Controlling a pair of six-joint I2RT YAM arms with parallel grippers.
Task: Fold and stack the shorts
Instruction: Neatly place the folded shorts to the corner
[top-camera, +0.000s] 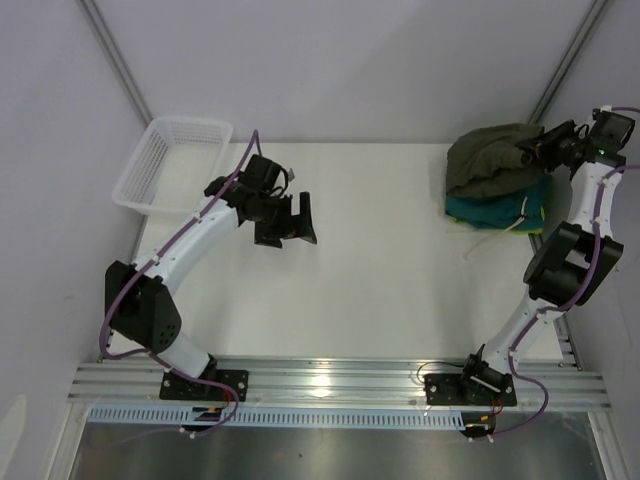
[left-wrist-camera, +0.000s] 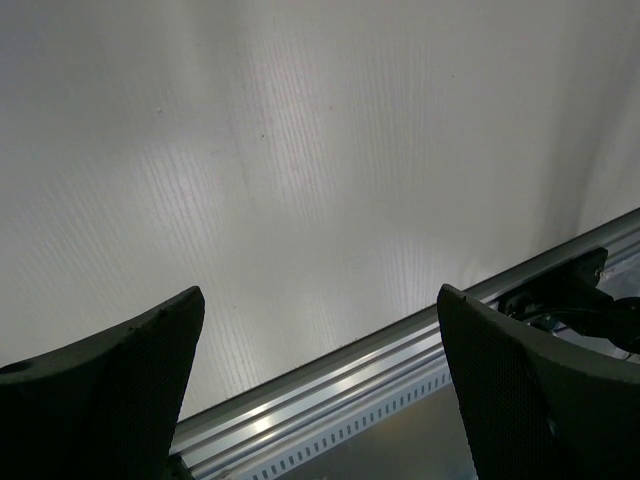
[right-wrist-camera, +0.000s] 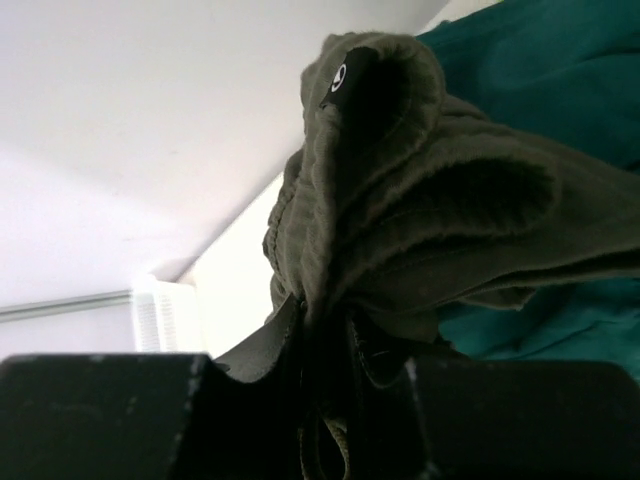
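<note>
Right wrist: right gripper clamped on bunched, ribbed olive shorts — atop teal pair.

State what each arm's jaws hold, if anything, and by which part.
The right gripper pinches a bunched fold of the olive-green shorts, which lie atop the teal shorts. The left gripper is open and holds nothing.

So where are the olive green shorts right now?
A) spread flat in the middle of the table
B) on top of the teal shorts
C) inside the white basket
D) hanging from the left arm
B: in the top view the olive shorts sit bunched on the folded teal pair at the table's far right corner, and the right gripper is pinching their edge.
</note>
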